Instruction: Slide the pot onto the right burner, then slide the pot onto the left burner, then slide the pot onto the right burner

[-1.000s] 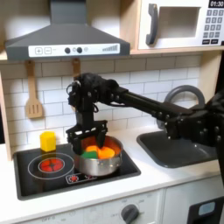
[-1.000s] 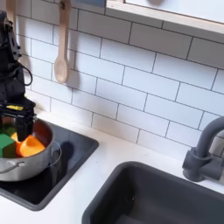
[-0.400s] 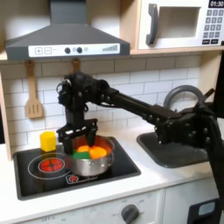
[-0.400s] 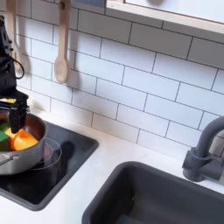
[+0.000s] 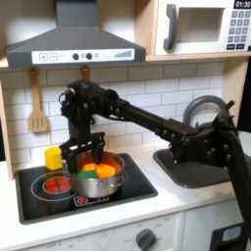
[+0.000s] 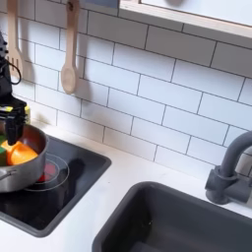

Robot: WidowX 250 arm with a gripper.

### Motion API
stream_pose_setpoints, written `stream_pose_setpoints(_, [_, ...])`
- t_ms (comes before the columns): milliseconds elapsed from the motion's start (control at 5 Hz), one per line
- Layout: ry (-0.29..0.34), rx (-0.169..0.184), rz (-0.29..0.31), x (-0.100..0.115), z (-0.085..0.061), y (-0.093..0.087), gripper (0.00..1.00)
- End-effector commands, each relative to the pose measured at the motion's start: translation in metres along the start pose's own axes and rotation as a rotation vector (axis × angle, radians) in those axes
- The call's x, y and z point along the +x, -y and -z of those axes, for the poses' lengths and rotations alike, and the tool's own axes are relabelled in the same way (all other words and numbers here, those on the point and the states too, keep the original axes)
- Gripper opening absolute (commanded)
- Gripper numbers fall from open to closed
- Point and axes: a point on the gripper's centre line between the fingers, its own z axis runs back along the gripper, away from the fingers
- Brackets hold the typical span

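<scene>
Lower left of the first exterior view, our gripper [image 5: 84,159] straddles the pot [image 5: 96,178], jaws spread over its rim, midway across the stovetop [image 5: 137,188]. We should keep pressure low and slide flat toward the left burner [image 5: 54,183]. It's shiny silver, low-walled, holding orange and green pieces

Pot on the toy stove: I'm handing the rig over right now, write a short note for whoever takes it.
Claw: down at the pot's rim, over the food; it is open, not clamped.
Pot: on the black cooktop, between the two burners in the first exterior view. It has slid toward the first exterior view's left over the last second.
Left burner: mostly bare, with a yellow cup behind it.
Right burner: partly uncovered in the second exterior view.
Left: finish the slide onto the left burner, then go back right.
</scene>
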Motion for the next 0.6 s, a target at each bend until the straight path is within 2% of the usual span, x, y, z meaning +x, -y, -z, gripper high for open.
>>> stream_pose_setpoints(0, [0.011, -0.013, 0.025, -0.002, -0.003, 0.007, 1.0])
stream_pose_setpoints(200, [0.005, -0.034, 0.06, -0.006, -0.001, 0.013, 1.0])
stream_pose_setpoints(400, [0.0, -0.062, 0.069, -0.011, -0.005, 0.018, 1.0])
